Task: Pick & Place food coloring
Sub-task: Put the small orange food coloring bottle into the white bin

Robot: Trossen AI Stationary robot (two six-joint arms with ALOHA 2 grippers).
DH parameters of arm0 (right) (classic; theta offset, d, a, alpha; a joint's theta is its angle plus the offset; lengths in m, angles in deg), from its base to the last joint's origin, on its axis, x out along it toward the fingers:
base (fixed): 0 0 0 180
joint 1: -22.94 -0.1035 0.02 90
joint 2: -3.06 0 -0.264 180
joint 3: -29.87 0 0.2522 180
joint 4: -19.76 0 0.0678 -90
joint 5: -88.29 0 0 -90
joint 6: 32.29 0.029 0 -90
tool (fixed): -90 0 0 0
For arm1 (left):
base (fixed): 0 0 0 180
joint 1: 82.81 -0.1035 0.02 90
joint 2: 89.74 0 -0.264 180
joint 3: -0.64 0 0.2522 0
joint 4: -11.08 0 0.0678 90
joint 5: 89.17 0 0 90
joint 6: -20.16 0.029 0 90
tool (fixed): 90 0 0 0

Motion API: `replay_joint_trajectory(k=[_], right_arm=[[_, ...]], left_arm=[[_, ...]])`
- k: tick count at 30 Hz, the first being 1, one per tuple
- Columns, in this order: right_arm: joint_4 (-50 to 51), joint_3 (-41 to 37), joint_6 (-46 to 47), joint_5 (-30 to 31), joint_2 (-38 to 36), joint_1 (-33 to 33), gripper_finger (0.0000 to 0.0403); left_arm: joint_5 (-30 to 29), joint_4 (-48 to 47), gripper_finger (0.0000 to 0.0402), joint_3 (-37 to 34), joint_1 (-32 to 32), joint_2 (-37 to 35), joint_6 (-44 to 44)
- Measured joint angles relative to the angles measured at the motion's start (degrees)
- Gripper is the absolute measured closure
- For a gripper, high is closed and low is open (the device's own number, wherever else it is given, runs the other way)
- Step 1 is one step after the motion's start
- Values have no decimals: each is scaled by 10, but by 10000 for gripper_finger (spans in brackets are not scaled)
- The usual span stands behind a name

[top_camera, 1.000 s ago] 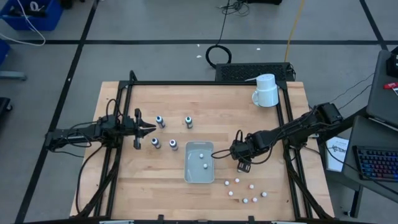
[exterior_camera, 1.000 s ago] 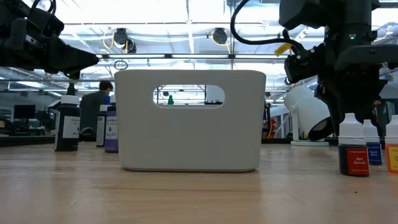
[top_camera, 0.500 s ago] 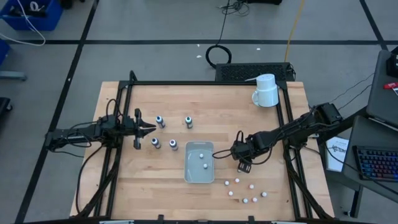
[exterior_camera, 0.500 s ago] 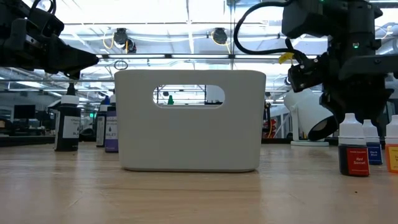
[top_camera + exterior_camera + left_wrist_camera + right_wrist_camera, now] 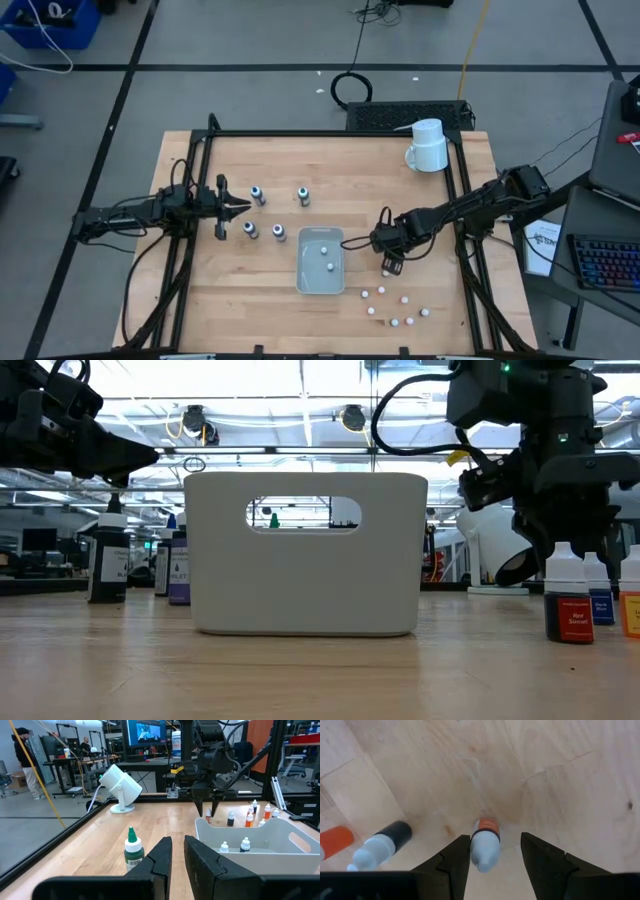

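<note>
Shifted slightly downward, right tool hangs open; orange-labelled bottle stands between its fingers.
</note>
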Motion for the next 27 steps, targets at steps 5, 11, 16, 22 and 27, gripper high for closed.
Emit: replay_joint_trajectory(k=[5, 11, 16, 22, 27], right_arm=[[0, 0, -1, -8, 0, 0, 236], [-1, 0, -1, -8, 0, 0, 236], [-1, 0, 2, -9, 0, 0, 236], [-3, 0, 3, -10, 0, 0, 236], [-3, 0, 15, -29, 0, 6, 236]], left_arm=[[0, 0, 344, 0, 0, 0, 0], [0, 0, 344, 0, 0, 0, 0], [0, 0, 344, 0, 0, 0, 0], [0, 0, 344, 0, 0, 0, 0], [0, 0, 344, 0, 0, 0, 0]])
